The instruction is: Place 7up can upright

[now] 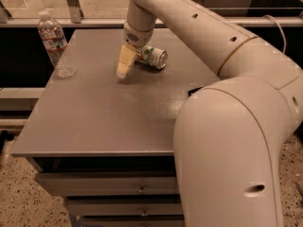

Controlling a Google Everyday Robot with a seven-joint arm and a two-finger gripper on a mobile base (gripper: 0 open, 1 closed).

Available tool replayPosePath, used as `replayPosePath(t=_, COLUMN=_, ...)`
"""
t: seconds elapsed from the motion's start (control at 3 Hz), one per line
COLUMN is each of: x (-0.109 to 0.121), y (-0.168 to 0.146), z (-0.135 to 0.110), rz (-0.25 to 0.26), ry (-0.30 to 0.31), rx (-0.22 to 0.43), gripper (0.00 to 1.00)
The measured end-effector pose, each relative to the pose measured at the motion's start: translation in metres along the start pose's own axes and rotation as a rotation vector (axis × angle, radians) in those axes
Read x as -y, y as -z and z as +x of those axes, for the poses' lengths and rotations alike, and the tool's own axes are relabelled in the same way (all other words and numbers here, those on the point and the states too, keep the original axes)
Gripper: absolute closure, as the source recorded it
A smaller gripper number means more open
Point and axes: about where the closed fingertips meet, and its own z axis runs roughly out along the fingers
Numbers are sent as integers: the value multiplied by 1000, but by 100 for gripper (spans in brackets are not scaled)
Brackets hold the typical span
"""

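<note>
You have one 7up can [155, 57], one water bottle [52, 36] and one gripper [122, 72] at a single grey table [94, 122]. The can lies on its side on the tabletop, with the gripper just beside its left end in the camera view and the bottle upright well to the left. You cannot tell whether the gripper is open or closed, and it carries nothing visible.

7up can [155, 57]: 1 | water bottle [52, 37]: 1 | gripper [124, 65]: 1, just beside can
</note>
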Motion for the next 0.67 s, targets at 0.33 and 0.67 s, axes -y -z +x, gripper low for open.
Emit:
replayPosePath(t=0.33, x=4, y=-16, z=7, rz=4, ry=8, rx=-60, gripper=0)
replayPosePath(t=0.67, x=12, y=-23, z=15, rz=15, ry=15, rx=-102, gripper=18)
